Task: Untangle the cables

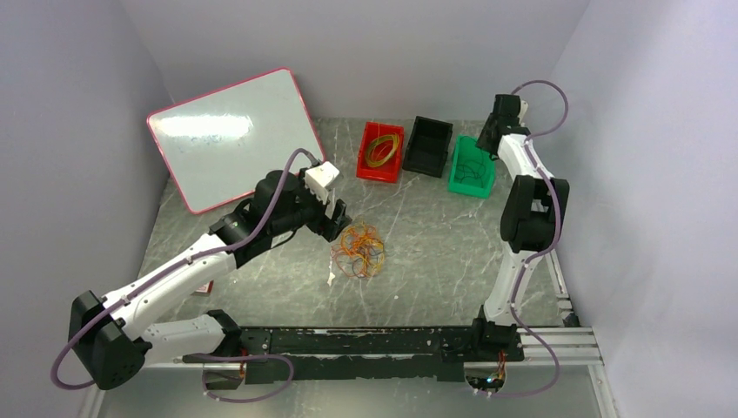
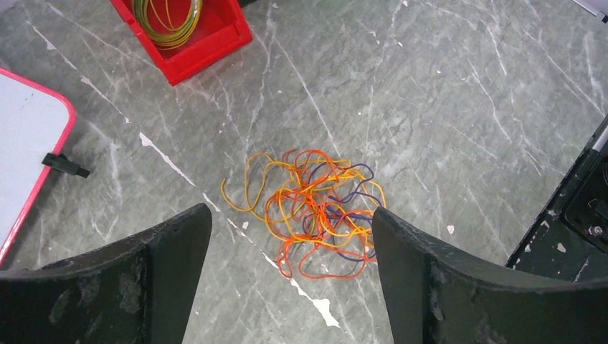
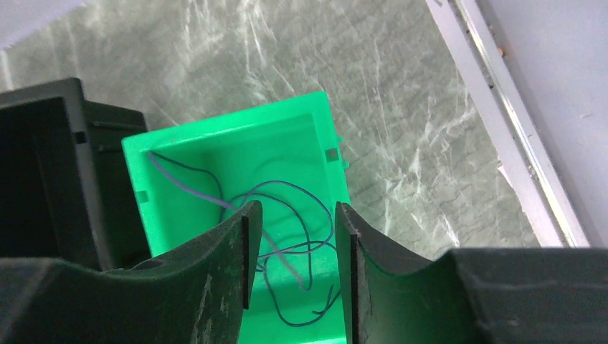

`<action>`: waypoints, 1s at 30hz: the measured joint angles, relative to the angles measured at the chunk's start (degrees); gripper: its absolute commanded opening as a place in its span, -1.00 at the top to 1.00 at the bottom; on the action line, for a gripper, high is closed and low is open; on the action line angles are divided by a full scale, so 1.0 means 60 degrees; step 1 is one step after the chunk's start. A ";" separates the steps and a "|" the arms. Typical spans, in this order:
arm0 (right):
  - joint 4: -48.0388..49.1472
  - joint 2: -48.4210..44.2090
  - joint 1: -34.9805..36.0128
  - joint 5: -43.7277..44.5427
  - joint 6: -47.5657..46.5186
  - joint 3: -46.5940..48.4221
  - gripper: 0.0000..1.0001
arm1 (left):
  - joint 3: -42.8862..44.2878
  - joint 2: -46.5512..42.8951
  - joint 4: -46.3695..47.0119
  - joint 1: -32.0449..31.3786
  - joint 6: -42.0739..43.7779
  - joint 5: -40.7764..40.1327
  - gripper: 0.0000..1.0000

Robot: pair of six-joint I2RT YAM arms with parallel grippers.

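The cables [image 1: 361,250] lie as a hand-sized tangle of orange, yellow and purple loops [image 2: 315,211] on the grey marble table. My left gripper [image 1: 335,218] hangs well above its left edge, open wide [image 2: 290,211], touching nothing. My right gripper [image 1: 487,132] is at the back right over the green bin [image 1: 470,189], its jaws standing apart [image 3: 297,208] with nothing pinched. Thin dark cables [image 3: 283,182] lie in that bin [image 3: 215,132]. A pale blurred strand [image 3: 279,258] runs through the gap between the jaws.
A red bin [image 1: 379,176] holding a yellow coil [image 2: 168,21] and a black bin [image 1: 428,145] stand beside the green one at the back. A pink-framed whiteboard [image 1: 231,135] leans at the back left. A metal rail [image 3: 502,107] borders the table's right side.
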 measured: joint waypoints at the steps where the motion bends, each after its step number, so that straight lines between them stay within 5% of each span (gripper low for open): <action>1: 0.0051 -0.0117 0.0004 -0.0007 0.0000 -0.0062 0.04 | 0.0000 0.0007 -0.0004 0.0000 0.0000 0.0004 -0.73; 30: -0.0310 0.0521 0.0033 -0.0321 -0.0098 0.0463 0.27 | 0.0000 0.0007 -0.0004 0.0000 -0.0004 0.0015 -0.73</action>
